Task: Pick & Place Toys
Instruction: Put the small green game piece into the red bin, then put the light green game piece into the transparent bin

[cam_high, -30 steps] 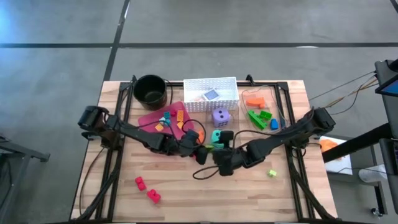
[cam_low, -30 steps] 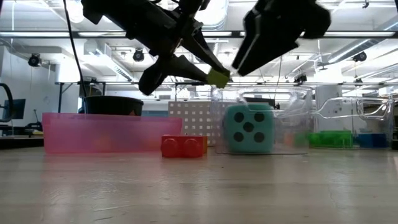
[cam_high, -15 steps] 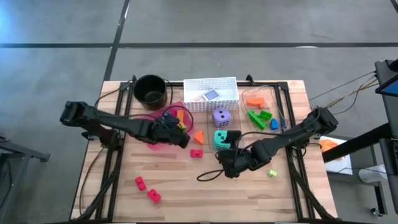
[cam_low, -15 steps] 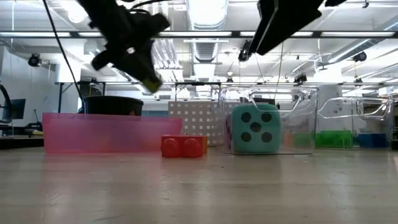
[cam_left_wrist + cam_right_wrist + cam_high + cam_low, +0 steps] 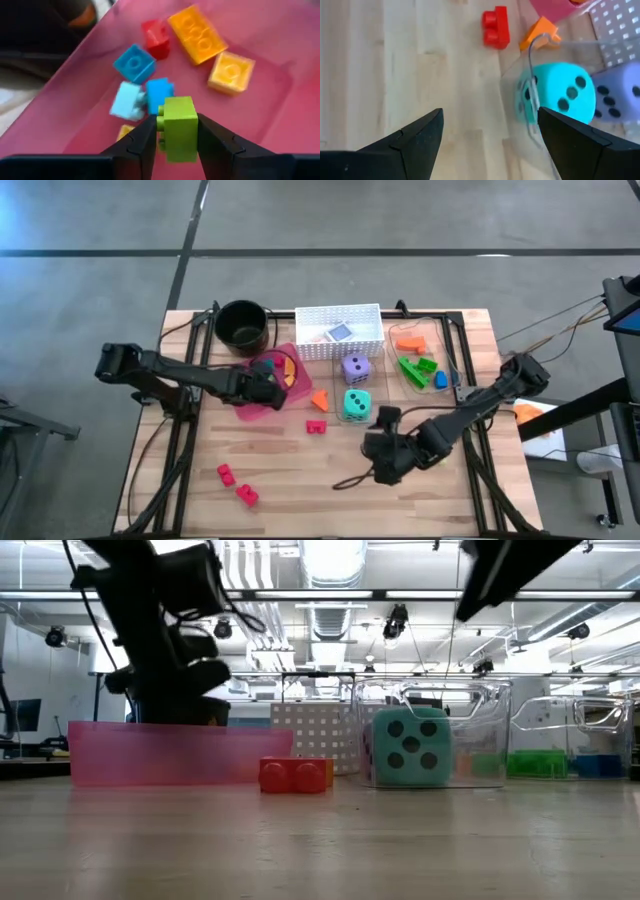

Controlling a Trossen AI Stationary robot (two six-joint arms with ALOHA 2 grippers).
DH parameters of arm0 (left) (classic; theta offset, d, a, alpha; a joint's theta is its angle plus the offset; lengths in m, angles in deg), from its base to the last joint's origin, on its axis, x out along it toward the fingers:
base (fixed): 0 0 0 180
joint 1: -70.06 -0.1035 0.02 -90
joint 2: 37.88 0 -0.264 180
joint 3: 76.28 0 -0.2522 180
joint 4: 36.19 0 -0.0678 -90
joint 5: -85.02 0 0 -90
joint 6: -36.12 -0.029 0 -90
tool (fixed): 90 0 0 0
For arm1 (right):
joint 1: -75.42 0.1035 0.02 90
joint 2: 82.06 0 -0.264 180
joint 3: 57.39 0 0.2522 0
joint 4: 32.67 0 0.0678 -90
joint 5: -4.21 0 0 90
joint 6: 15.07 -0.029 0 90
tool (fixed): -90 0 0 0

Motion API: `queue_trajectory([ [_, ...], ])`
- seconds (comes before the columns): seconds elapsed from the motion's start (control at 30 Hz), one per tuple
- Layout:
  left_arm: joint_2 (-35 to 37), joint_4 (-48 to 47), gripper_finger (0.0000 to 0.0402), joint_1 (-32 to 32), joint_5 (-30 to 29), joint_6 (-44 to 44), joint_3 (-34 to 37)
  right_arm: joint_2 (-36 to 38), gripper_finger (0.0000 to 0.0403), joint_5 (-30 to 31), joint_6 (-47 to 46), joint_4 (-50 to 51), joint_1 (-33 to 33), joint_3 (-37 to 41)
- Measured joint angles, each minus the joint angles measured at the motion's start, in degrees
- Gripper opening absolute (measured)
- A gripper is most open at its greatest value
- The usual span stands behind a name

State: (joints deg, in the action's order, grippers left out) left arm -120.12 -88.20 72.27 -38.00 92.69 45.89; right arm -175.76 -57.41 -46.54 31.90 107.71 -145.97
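Currently the left gripper (image 5: 177,131) sits over the pink tray (image 5: 262,402), fingers pinching one lime-green brick (image 5: 178,128); that brick is off the tray floor, between the fingertips. Tray contents in the left wrist view: one red brick (image 5: 156,38), one orange brick (image 5: 198,33), one yellow brick (image 5: 231,73), two blue bricks (image 5: 134,63), one pale blue brick (image 5: 126,100), plus a yellow piece partly hidden by a finger. Right gripper (image 5: 487,135) hovers above bare wood on the table (image 5: 300,470) near the teal die (image 5: 355,405), fingers spread wide, nothing between them. Dice: two; the teal one and a purple die (image 5: 355,366) just behind it. Loose on the table: one red brick (image 5: 316,426) and one orange piece (image 5: 320,397) beside the tray; two red bricks (image 5: 226,474) near the front left; one small lime brick (image 5: 437,457) on the right. White perforated basket (image 5: 338,318) holds cards, count unclear; one black pot (image 5: 241,325); clear container (image 5: 420,352) with orange, green, blue pieces. No readable writing or brand marks anywhere.
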Motion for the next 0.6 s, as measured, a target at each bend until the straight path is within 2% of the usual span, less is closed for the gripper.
queue_trajectory([
  [0.27, 0.0, 8.3, 0.0134, -4.2, 6.0, -1.5, 4.7, 5.6, 0.0323, 2.5, -14.5, 1.8, 7.1, 6.6],
  [0.5, 0.0, 9.8, 0.0135, -4.2, 7.1, -5.5, 3.2, 12.4, 0.0323, 2.4, -27.1, 1.3, 14.0, 15.1],
  [0.6, 0.0, 9.8, 0.0136, -4.2, 7.2, -5.6, 1.6, 16.0, 0.0323, -0.8, -30.5, 1.3, 16.0, 17.6],
])
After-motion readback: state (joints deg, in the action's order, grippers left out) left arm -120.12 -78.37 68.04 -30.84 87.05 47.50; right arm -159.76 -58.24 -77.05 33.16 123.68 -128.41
